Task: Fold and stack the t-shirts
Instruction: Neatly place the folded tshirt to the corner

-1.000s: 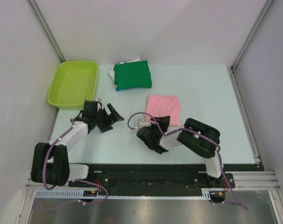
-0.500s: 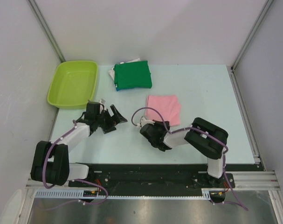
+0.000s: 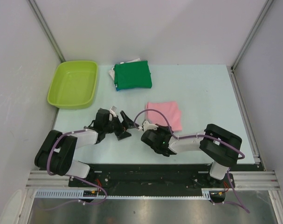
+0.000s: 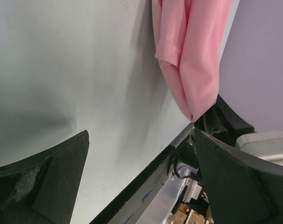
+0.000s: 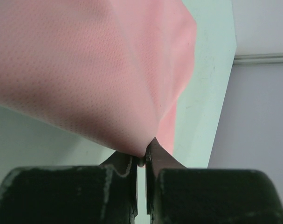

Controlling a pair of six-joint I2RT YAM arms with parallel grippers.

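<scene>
Right, the folded light pink cloth t-shirt lies on the pale green tabletop, a tidy rectangle just right of centre on the near half. The right tool has its two black fingers pinched tight on the shirt's near-left corner. Its wrist view shows the finely dotted weave rising into a peaked fold just above the fingertips. The left tool sits just left of that corner, jaws spread wide with nothing between them. Its own camera catches the pink layers coming together to a point, with one stitched edge showing. How many layers are in that fold is hard to tell.

Further back, a folded dark green t-shirt tops a small pile. A white t-shirt pokes out at the pile's left and far edges, and a sliver of blue t-shirt shows at the near-left corner. Most of those two is covered. A lime green plastic tub stands at the far left, apart from the pile.
</scene>
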